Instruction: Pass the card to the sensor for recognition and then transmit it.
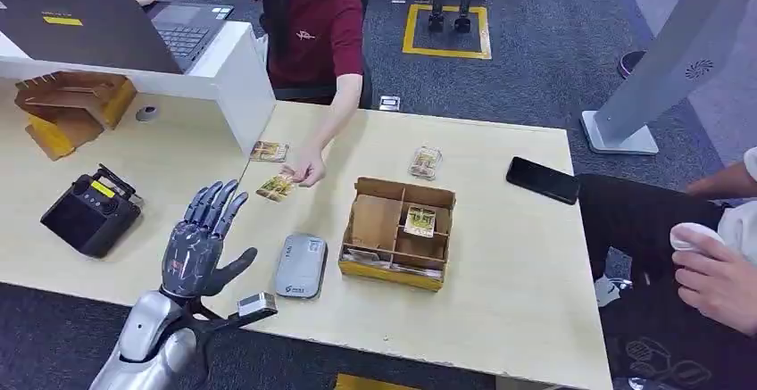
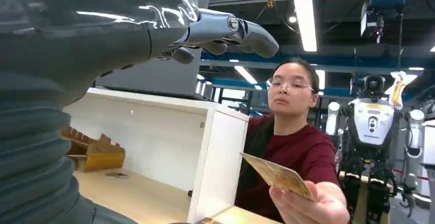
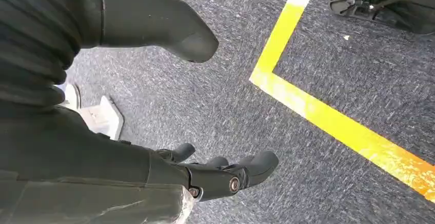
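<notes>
On the far left of the pale wooden table (image 1: 500, 256) sits a small black handheld device with a yellow label (image 1: 89, 211), and behind it a brown and yellow cardboard holder (image 1: 67, 109) rests under a white shelf (image 1: 228, 60) that carries an open dark laptop (image 1: 98, 20). The robot's left hand (image 1: 201, 243) is raised over the near edge of the table, its dark fingers (image 1: 214, 203) spread wide and holding nothing. Just beyond its fingertips, a person in a dark red shirt (image 1: 312, 24) reaches across the table, and the person's hand (image 1: 306, 169) pinches a yellowish patterned card (image 1: 275, 186); in the left wrist view that card is lifted and tilted toward the robot, apart from its fingers. Another card of the same kind (image 1: 268, 151) lies flat near the shelf's corner. A grey rounded sensor pad (image 1: 301, 265) lies on the table just right of the robot's hand. Next comes an open brown cardboard box with compartments (image 1: 375, 220), one card lying in its right rear compartment (image 1: 420, 220). Another card (image 1: 426, 162) lies behind the box, and a black phone (image 1: 543, 179) lies further right. A second person's hand (image 1: 719, 274) shows at the right edge. The robot's right hand (image 3: 225, 175) hangs over grey carpet with a yellow line (image 3: 328, 116), fingers loosely apart and holding nothing.
</notes>
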`<action>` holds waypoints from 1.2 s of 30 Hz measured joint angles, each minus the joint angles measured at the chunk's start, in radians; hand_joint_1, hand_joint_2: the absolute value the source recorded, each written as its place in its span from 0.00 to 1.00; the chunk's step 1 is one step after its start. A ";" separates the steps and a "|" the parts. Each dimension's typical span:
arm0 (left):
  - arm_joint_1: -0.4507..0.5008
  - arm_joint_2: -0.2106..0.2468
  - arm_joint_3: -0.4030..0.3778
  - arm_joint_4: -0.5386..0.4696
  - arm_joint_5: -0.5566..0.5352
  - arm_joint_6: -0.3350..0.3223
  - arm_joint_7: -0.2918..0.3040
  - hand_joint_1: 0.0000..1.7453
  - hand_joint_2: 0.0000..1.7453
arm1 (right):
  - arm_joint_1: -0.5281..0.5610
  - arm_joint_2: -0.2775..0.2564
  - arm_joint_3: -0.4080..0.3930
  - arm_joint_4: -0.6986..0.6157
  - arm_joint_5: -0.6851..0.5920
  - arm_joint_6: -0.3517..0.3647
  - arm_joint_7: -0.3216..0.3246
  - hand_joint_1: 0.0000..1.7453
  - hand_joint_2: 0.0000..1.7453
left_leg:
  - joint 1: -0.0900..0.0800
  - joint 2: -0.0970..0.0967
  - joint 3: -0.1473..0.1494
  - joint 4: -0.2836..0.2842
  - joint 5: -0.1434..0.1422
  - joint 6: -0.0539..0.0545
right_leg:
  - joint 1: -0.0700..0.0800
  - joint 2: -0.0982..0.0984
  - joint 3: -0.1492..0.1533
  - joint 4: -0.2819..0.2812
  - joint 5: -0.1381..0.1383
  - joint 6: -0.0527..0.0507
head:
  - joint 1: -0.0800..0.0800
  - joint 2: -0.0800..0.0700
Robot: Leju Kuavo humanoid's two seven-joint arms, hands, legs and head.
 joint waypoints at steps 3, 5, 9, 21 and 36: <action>-0.011 0.000 -0.002 0.018 0.006 0.006 0.001 0.00 1.00 | -0.001 0.000 0.000 0.000 0.009 -0.001 0.000 0.00 1.00 | 0.000 0.000 0.000 0.000 0.000 0.000 | 0.000 0.000 0.000 0.000 0.000 0.000 | 0.000 0.000; -0.018 -0.003 -0.004 0.030 0.005 0.015 0.003 0.00 1.00 | -0.001 0.001 0.000 0.000 0.014 -0.001 0.000 0.00 1.00 | 0.000 0.000 0.000 0.000 0.000 0.000 | 0.000 0.000 0.000 0.000 0.000 0.000 | 0.000 0.000; -0.034 -0.009 -0.004 0.055 -0.003 0.046 0.026 0.00 1.00 | -0.002 0.002 -0.001 0.000 0.024 -0.006 0.000 0.00 0.00 | 0.000 0.000 0.000 0.000 0.000 0.000 | 0.000 0.000 0.000 0.000 0.000 0.000 | 0.000 0.000; -0.053 -0.034 -0.003 0.101 0.006 0.071 0.047 0.97 1.00 | -0.002 0.005 -0.017 0.000 0.042 -0.011 -0.002 0.00 0.00 | 0.000 0.000 0.000 0.000 0.000 0.000 | 0.000 0.000 0.000 0.000 0.000 0.000 | 0.000 0.000; -0.053 -0.050 0.032 0.102 0.063 0.073 0.018 1.00 1.00 | -0.002 0.007 -0.024 0.002 0.060 -0.017 -0.002 0.00 0.00 | 0.000 0.000 0.000 0.000 0.000 0.000 | 0.000 0.000 0.000 0.000 0.000 0.000 | 0.000 0.000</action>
